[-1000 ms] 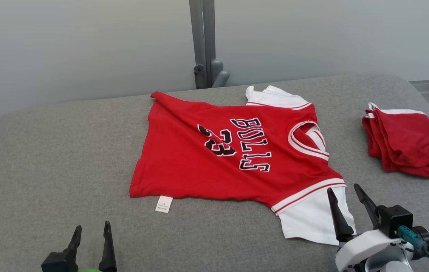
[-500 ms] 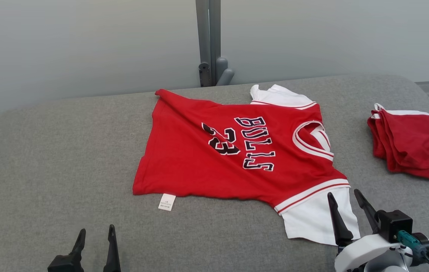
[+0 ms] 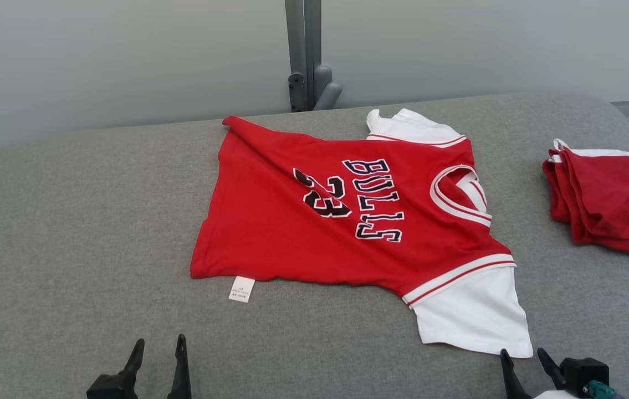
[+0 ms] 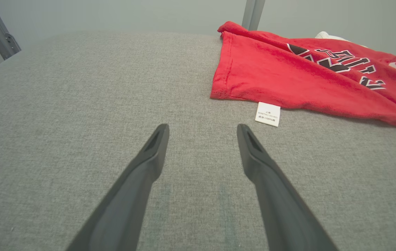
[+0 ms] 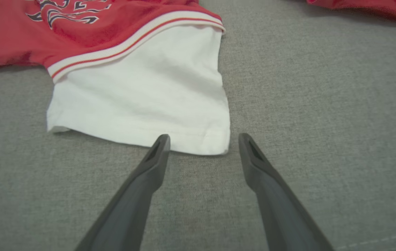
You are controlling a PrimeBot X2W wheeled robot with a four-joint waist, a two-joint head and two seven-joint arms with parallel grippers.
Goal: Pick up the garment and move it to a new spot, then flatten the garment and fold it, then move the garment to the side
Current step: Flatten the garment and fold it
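Now, left pincer (image 4: pixel 202 127) spread wide, empty, over bare grey cushion (image 4: pixel 61 104); care tag (image 4: pixel 267 114) just ahead-right of tips. Right pincer (image 5: pixel 203 136) agape too, holding nothing, white sleeve (image 5: pixel 142 101) hem right at tips. Red jersey (image 3: pixel 314 233) beyond both, mostly flat, far corner rumpled. Relocation looks done, flattening nearly; fold and side move left. Folded red pile (image 3: pixel 608 199) far right.

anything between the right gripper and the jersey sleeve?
Nothing visible. The right gripper, open, points at the hem of the white sleeve of the jersey, with only bare grey cushion around it. The folded red pile lies apart, off to the right.
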